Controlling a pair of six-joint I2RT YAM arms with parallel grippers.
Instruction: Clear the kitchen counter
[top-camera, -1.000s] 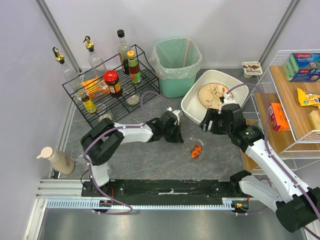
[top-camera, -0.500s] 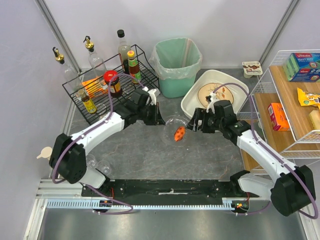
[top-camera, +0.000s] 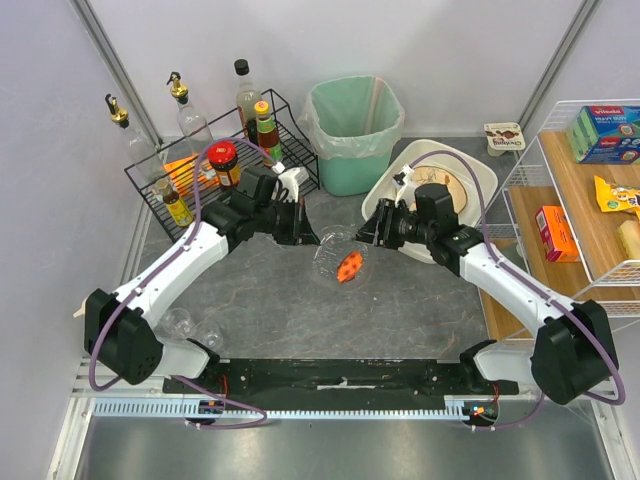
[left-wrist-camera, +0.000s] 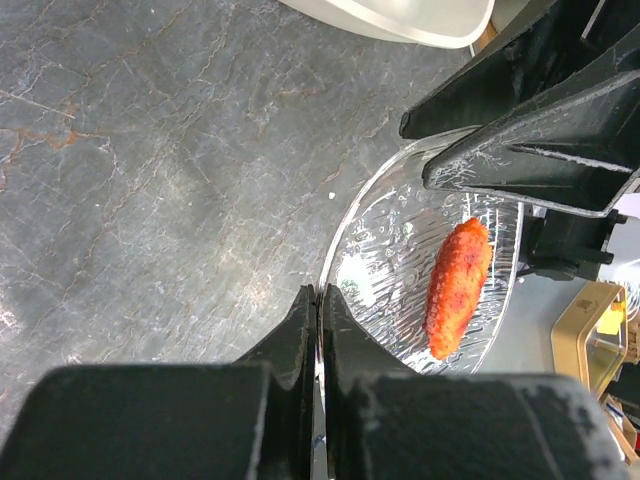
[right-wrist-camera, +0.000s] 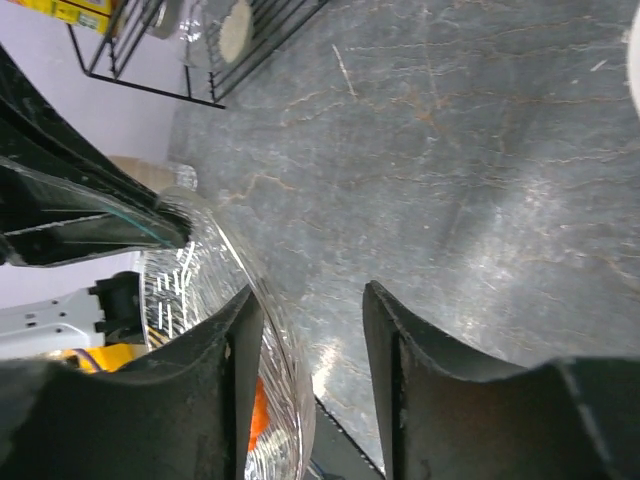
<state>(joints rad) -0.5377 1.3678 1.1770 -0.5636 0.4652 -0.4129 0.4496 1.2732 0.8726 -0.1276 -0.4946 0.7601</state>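
The left pincer (left-wrist-camera: 317, 292) is seen clamped shut on the rim of a clear glass plate (left-wrist-camera: 400, 250), the edge nipped between its two black fingers. The right pincer (right-wrist-camera: 310, 300) is half open and closing at the opposite rim, with the glass edge close against one finger and nothing gripped. An orange piece of food (left-wrist-camera: 455, 290) is carried on the plate, which appears to be raised and tilted above the middle of the dark stone-patterned surface (top-camera: 270, 300), between the two arms.

Just beyond the plate, a green-lined bin (top-camera: 352, 130) is stood at the back, and a white tub (top-camera: 385, 205) with a patterned dish inside is set beside it under the right arm. A black wire rack (top-camera: 200, 200) of bottles and jars is placed at the back left, and a wire-and-wood shelf (top-camera: 590, 200) of packets at the right.

The job is judged to be only partly done. The food is not yet tipped out and the plate is not yet put away. Two clear glasses (top-camera: 185, 322) near the left arm's base and a small pot (top-camera: 504, 137) at the far right corner are left on the surface to be dealt with.
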